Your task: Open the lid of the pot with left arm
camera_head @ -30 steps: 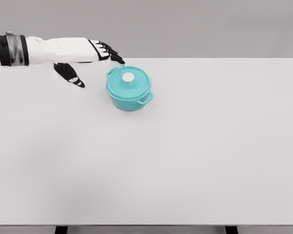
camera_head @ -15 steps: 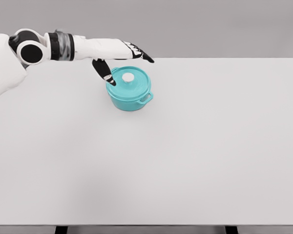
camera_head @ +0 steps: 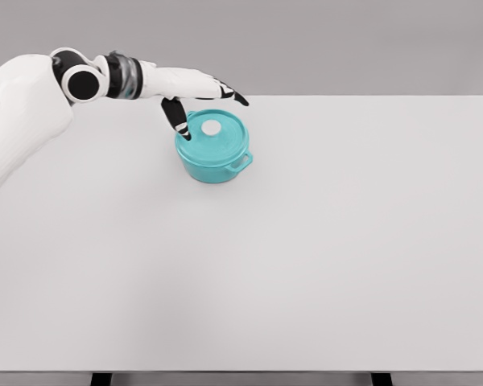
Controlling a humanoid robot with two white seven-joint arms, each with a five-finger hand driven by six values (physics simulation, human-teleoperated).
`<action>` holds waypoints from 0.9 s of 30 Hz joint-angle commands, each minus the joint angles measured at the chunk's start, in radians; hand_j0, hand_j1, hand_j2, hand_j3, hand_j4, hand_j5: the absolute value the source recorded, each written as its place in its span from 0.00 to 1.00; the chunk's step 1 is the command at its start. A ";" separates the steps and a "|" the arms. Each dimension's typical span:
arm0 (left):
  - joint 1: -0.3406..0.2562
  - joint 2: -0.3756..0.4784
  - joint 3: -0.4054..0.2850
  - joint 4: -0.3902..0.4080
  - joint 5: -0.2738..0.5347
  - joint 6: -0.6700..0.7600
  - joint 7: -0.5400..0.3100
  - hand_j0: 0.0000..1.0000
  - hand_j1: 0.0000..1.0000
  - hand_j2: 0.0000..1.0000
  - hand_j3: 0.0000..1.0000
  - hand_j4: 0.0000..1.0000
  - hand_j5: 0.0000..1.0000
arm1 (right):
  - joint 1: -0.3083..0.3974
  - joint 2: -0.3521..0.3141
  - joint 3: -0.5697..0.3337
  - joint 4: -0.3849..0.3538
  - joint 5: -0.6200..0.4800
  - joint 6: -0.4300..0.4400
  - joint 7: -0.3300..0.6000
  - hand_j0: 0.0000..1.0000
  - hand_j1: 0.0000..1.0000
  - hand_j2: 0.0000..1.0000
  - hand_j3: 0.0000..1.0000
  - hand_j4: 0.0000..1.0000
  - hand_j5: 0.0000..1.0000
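Grey wall fills the background behind a broad white table (camera_head: pixel 322 265), whose far edge runs straight across the upper part of our head view and whose near edge shows two dark legs below it.

We see a teal pot (camera_head: pixel 214 149) standing upright on the table, close to the far edge and left of the middle, well apart from the right edge and from the near edge. Its teal lid (camera_head: pixel 214 132) sits flat on the rim, closed, with a small white knob (camera_head: pixel 212 127) at its centre. One loop handle (camera_head: pixel 241 162) juts out toward the near right; the opposite handle is mostly hidden by our hand.

Our left arm (camera_head: pixel 32 104) comes in from the left edge, its white shoulder and upper arm large in the corner, a black and grey joint at the elbow, and the forearm stretched out level along the far edge of the table. Our left hand (camera_head: pixel 195 90) hangs over the far-left side of the pot. Its fingers (camera_head: pixel 230 92) are extended nearly straight, pointing right past the far rim of the lid, and the thumb (camera_head: pixel 176 117) angles down beside the lid's left rim. The hand is spread and holds nothing; we cannot tell whether the thumb tip touches the pot. The knob lies just beside the thumb, uncovered.
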State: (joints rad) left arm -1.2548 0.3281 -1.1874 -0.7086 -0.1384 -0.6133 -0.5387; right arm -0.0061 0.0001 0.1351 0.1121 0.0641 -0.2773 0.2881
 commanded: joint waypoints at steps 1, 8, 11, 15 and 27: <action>0.000 -0.014 0.005 0.024 -0.001 0.002 -0.001 1.00 1.00 1.00 1.00 1.00 1.00 | 0.000 0.000 0.000 0.000 0.000 0.000 0.000 1.00 1.00 1.00 1.00 1.00 1.00; 0.000 -0.015 0.000 0.041 -0.001 0.002 -0.001 1.00 1.00 1.00 1.00 1.00 1.00 | 0.000 0.000 0.000 0.000 0.000 0.000 0.000 1.00 1.00 1.00 1.00 1.00 1.00; 0.000 -0.015 -0.003 0.041 -0.003 0.002 -0.001 1.00 1.00 1.00 1.00 1.00 1.00 | 0.000 0.000 0.000 0.000 0.000 0.000 0.000 1.00 1.00 1.00 1.00 1.00 1.00; 0.002 -0.017 -0.004 0.041 -0.003 0.002 -0.003 0.94 0.94 0.94 0.94 0.94 0.94 | 0.000 0.000 0.000 0.000 0.000 0.000 0.000 1.00 1.00 1.00 1.00 1.00 1.00; 0.005 -0.023 -0.011 0.040 -0.006 0.002 -0.014 0.70 0.70 0.70 0.70 0.70 0.70 | 0.000 0.000 0.000 0.000 0.000 0.000 0.000 1.00 1.00 1.00 1.00 1.00 1.00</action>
State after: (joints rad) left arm -1.2502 0.3080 -1.2000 -0.6685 -0.1488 -0.6134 -0.5512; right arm -0.0061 0.0001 0.1351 0.1121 0.0641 -0.2774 0.2882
